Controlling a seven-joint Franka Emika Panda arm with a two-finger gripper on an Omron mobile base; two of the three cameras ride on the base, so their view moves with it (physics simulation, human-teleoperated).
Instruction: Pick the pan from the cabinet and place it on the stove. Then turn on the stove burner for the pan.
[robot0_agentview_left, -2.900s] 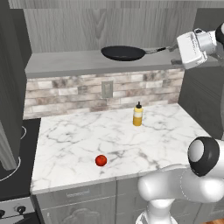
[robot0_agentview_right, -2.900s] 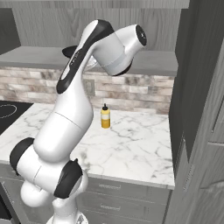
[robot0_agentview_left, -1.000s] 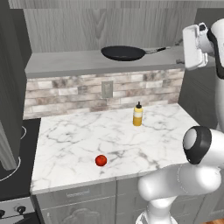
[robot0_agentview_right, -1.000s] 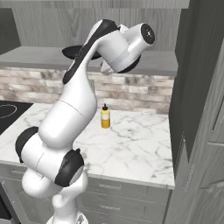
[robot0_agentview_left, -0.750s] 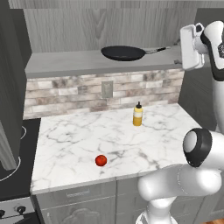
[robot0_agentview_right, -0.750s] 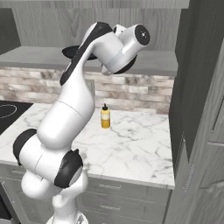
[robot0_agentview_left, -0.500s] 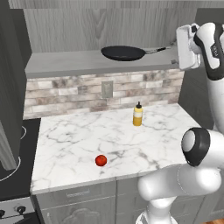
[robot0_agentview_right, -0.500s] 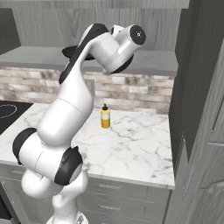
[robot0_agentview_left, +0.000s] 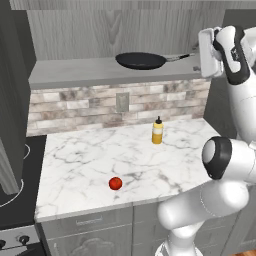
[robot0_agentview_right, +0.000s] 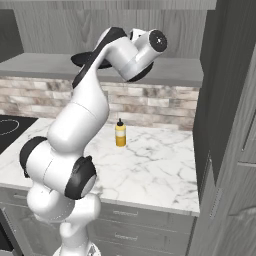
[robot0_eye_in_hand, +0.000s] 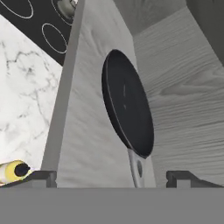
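Pan: round matte black frying pan (robot0_agentview_left: 140, 60) flat on grey cabinet shelf (robot0_agentview_left: 75, 73), handle toward gripper.
Gripper: two-finger gripper (robot0_eye_in_hand: 112, 177), jaws spread, flanking the handle end, empty.

a round, shallow, matte black pan (robot0_agentview_left: 141, 60) lies flat on the plain grey shelf of an open grey wood-grain cabinet (robot0_agentview_left: 75, 72), its thin handle pointing right. in the hand view the pan (robot0_eye_in_hand: 127, 109) appears rolled sideways, handle toward the camera. the black glass stove (robot0_eye_in_hand: 41, 17) with white ring burners (robot0_eye_in_hand: 54, 38) lies well apart from the pan, below the shelf.
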